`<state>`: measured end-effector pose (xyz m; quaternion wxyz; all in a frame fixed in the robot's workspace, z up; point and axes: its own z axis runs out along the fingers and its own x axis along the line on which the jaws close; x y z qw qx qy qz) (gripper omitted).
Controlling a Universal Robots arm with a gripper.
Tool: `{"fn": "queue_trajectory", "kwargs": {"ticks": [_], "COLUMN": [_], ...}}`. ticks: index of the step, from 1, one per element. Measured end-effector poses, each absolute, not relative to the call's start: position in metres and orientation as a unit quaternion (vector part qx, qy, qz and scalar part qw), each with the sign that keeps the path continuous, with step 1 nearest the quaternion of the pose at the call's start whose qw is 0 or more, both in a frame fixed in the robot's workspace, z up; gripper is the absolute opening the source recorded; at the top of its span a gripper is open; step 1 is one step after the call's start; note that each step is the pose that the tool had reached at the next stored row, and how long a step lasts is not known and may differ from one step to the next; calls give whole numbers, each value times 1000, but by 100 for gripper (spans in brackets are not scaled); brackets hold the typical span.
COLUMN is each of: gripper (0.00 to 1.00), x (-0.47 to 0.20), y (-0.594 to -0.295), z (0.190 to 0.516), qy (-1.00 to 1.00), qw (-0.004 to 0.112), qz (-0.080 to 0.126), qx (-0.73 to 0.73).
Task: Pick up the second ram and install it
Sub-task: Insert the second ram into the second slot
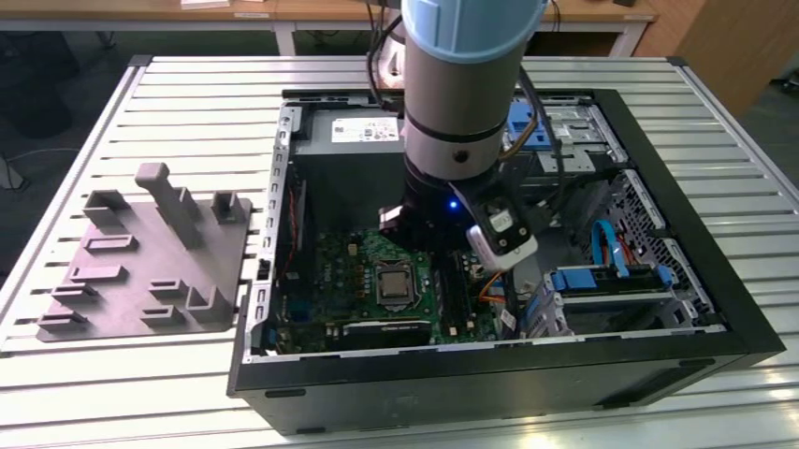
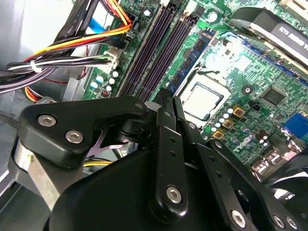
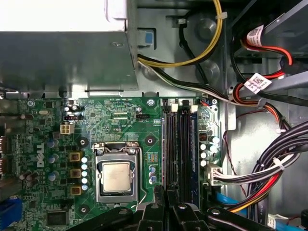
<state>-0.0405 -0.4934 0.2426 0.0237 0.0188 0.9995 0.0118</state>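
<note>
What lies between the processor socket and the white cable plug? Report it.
The dark memory slots lie between processor socket and white cable plug, in the first wrist view.

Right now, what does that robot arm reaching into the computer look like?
The arm is a thick round tube: a pale blue band on top, then silver-grey metal with a dark ring. Lower down sits a black wrist section with a small blue light and a white-edged module. The gripper is matte black, built from flat linkage bars joined with silver screws.

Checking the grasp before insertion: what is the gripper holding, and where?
The ram, pinched between the fingers; one end juts out, the exact spot is hidden.
</note>
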Motion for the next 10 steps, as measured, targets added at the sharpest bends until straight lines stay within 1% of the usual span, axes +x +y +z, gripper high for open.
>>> {"fn": "queue_trajectory", "kwargs": {"ticks": [10], "gripper": [14], "x": [-41], "y": [-493], "z": [236], "qy": [999], "qw": [24], "qz": [12], "qx": [19]}}
